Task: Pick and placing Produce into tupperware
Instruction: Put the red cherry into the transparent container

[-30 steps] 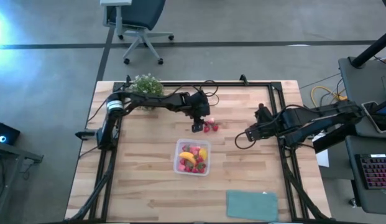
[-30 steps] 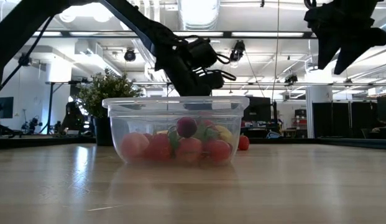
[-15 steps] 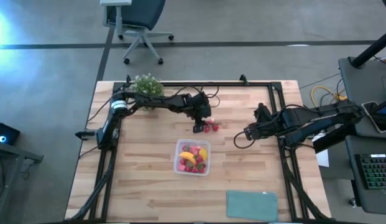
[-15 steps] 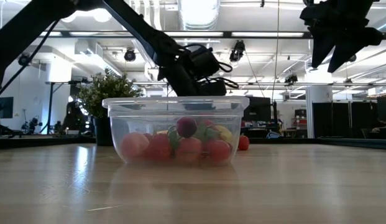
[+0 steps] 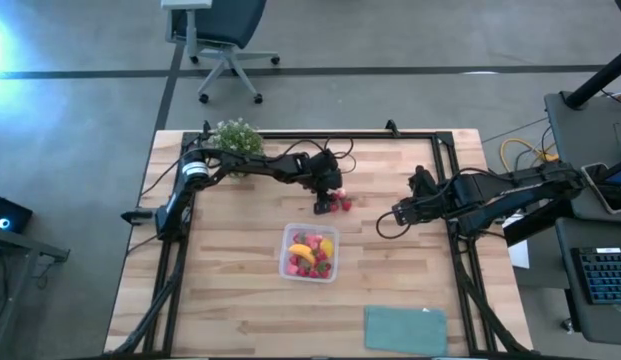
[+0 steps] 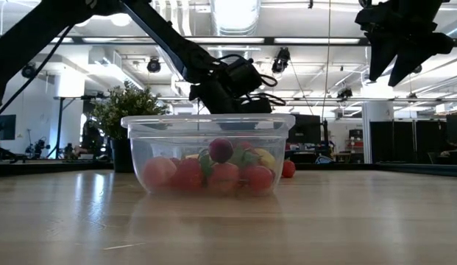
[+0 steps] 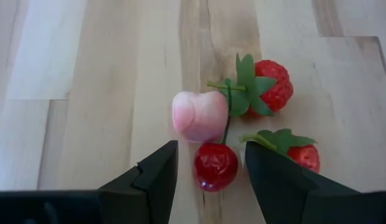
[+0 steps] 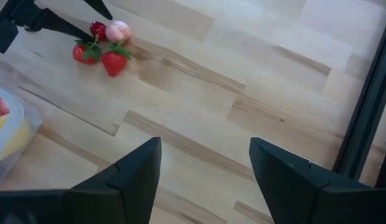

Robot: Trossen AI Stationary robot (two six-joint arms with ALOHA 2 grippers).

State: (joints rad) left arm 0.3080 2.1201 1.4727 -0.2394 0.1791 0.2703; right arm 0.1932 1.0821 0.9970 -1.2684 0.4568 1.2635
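The clear tupperware [image 5: 310, 253] stands mid-table holding a banana [image 5: 302, 250], a lemon [image 5: 326, 246] and several red berries. Just beyond it, loose on the wood, lie a pink fruit [image 7: 199, 115], a red cherry [image 7: 215, 167] and two strawberries [image 7: 273, 84] [image 7: 301, 155]. My left gripper [image 7: 211, 144] is open, slanting down over this cluster, one finger on either side of the cherry without touching it. My right gripper [image 8: 205, 180] hangs open high over the table's right part [image 5: 388, 222], with nothing between its fingers.
A bushy potted plant [image 5: 235, 138] stands at the far left corner behind my left arm. A flat teal rectangle [image 5: 405, 328] lies near the front right edge. Black frame rails [image 5: 460, 200] run along the table's sides. Bare wood lies between the berries and my right gripper.
My left gripper has sunk a little toward the loose berries, its fingers just as far apart. The fruits and the tupperware have kept their places.
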